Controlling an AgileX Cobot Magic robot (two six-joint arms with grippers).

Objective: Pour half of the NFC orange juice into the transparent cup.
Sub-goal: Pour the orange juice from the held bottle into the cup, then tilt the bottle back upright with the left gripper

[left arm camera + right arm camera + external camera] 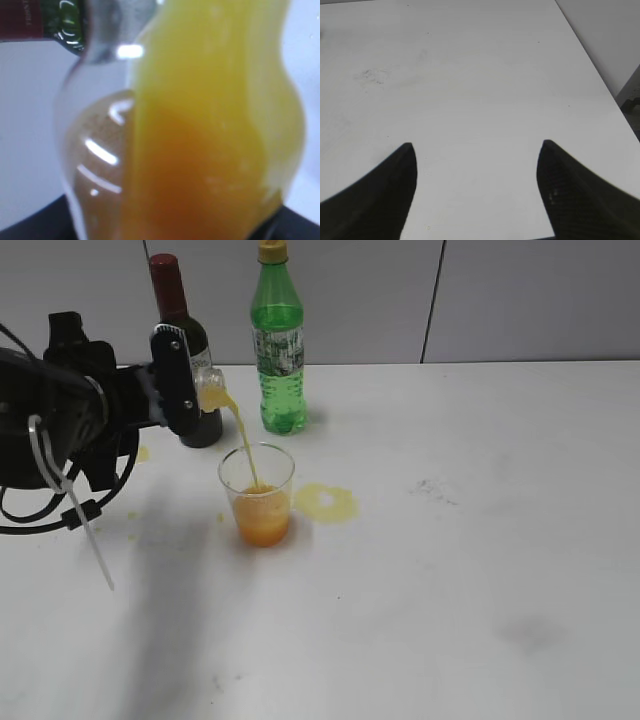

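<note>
Flanking the transparent cup [257, 492] — wine bottle [185, 340], green soda bottle [277, 340].

Even bright light, soft shadows on the white table [450, 570], left wrist close-up blurred with glare streaks

In the exterior view the left gripper [185, 390] hides most of the NFC orange juice [212, 390]; only its neck shows. The left wrist view gives the bottle [210, 125] as a close blur, cut off at top and bottom. The wine bottle [185, 320] stands half hidden behind the fingers [175, 380]
</note>
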